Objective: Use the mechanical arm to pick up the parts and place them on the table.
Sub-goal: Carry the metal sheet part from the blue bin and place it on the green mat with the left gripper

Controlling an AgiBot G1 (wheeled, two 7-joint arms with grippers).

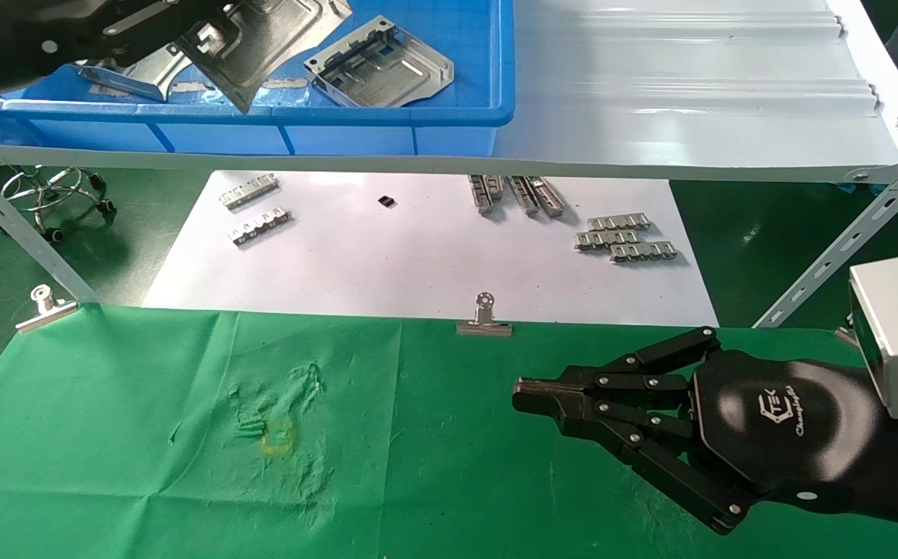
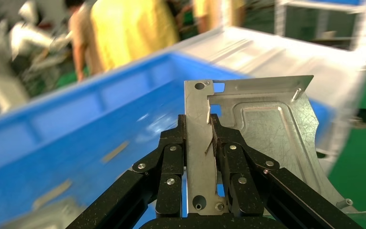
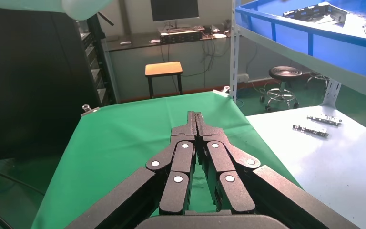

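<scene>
Where readable, "TEK" on right gripper [image 1: 530, 394]

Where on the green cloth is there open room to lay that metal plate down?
The green cloth lies bare from the binder clip leftward to its left edge. The right gripper crowds the right side. The left gripper holds the plate over the blue bin.

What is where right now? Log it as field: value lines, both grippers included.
left gripper: shut on a part, lifted above the blue bin
right gripper: shut, empty, over the green table
parts left in bin: at least two, one in plain view
white sheet: holds toothed strips
table: no part on it yet
</scene>
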